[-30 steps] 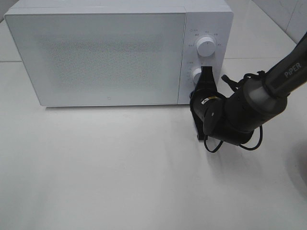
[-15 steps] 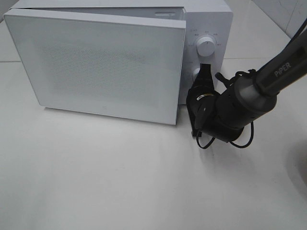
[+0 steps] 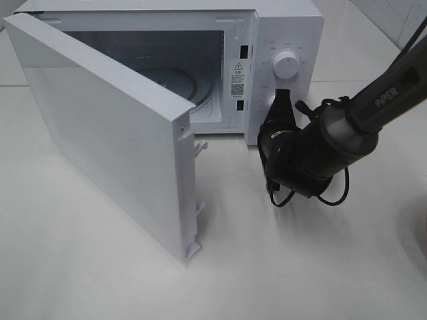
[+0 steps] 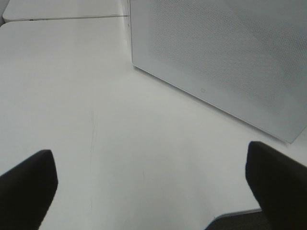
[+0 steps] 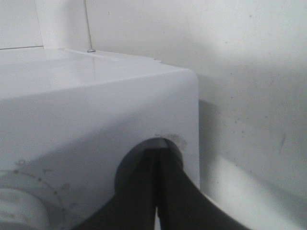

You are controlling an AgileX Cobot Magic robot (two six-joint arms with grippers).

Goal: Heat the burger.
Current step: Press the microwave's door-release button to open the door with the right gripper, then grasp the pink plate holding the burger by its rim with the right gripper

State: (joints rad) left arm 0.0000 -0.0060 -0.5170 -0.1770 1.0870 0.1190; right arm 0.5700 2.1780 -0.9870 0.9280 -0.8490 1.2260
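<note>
White microwave (image 3: 288,30) with its door (image 3: 107,133) standing open on a white desk (image 3: 300,267); burger not in view.
Right jaws are pressed together, tips at the lower knob (image 3: 271,101) of the control panel, under a round white dial (image 3: 286,65). Left jaws are spread wide and hold nothing, over the desk near the door's dotted outer face. Where the burger lies relative to either jaws cannot be told. Inside the microwave is a round glass turntable (image 3: 167,77). The casing is smooth and boxy. The right arm (image 3: 327,150) is black and cabled.

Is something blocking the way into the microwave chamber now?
Nothing visible does. The door stands swung open, the chamber shows only its turntable, and the right gripper sits at the control panel, beside the opening. The burger is not in view.
</note>
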